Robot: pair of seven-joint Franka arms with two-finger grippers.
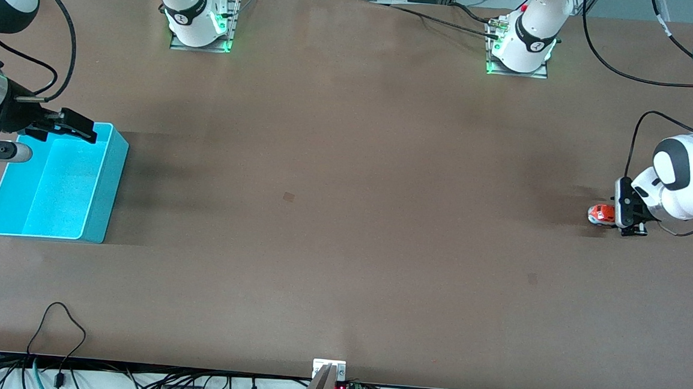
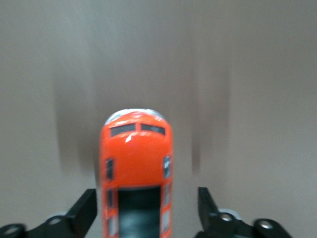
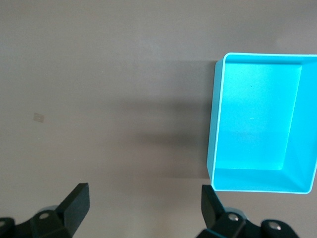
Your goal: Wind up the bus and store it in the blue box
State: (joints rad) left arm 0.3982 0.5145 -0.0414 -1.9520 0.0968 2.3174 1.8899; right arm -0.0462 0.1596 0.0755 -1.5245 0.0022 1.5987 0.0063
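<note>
Your left gripper (image 2: 146, 210), fingers spread, straddles the bus (image 2: 136, 168) at the table's left-arm edge. Your right gripper (image 3: 143, 208), fingers spread, waits over the blue box (image 1: 96, 203) at the right-arm edge.

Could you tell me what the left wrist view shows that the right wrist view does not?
Only the left wrist view shows the bus, lying between the open fingers of the left gripper with a gap on each side. Only the right wrist view shows the blue box, empty, off to one side of the open right gripper. Both show the bare brown table.
</note>
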